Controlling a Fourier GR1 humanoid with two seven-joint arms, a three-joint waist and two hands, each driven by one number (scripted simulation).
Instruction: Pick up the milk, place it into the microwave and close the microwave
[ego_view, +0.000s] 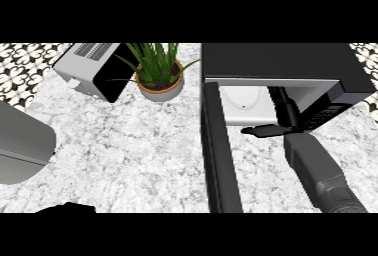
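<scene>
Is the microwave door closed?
No. The microwave door stands swung out over the counter, and the right hand reaches into the open microwave.

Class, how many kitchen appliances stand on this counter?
2: a toaster at back left, an open microwave at back right. The cut-off grey object at the left edge may be another.
</scene>
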